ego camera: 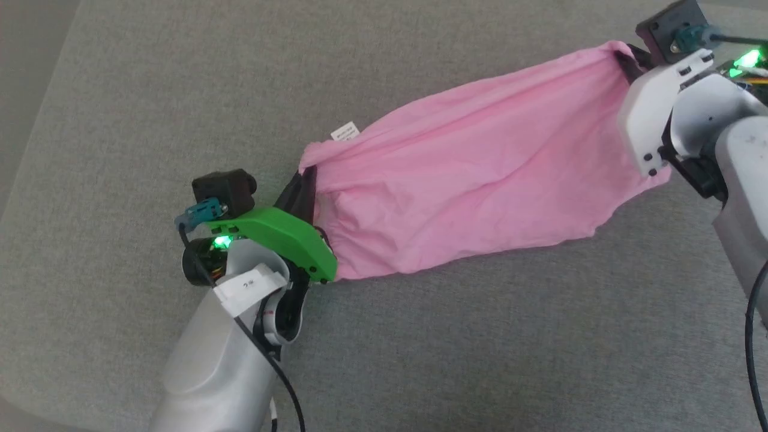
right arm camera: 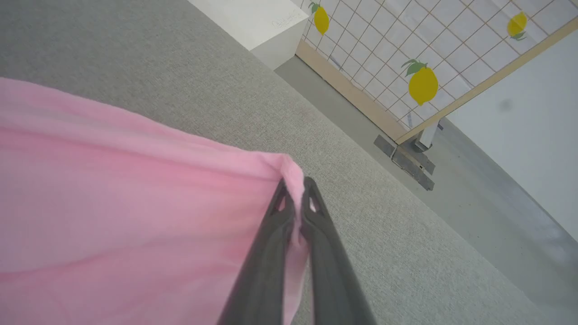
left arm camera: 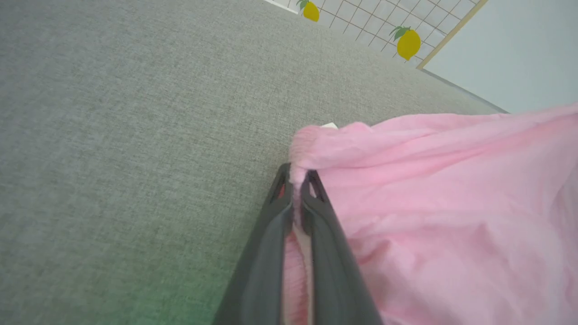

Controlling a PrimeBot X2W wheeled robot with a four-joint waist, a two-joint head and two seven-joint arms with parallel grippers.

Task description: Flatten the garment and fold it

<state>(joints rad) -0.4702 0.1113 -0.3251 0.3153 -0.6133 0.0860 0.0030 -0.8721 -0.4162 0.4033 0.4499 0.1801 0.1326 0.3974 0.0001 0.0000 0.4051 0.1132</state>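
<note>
Left gripper: clenched on the garment at its gathered corner, with cloth pinched between both fingers.
Right gripper: clamped on the opposite corner.
Garment: spans from one gripper to the other, wrinkled, lower edge drooping toward the grey surface.
Tag: white, on the upper edge near the left gripper.

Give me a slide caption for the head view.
Left pincer and right pincer hold the pink garment stretched between them over the grey surface.
</note>
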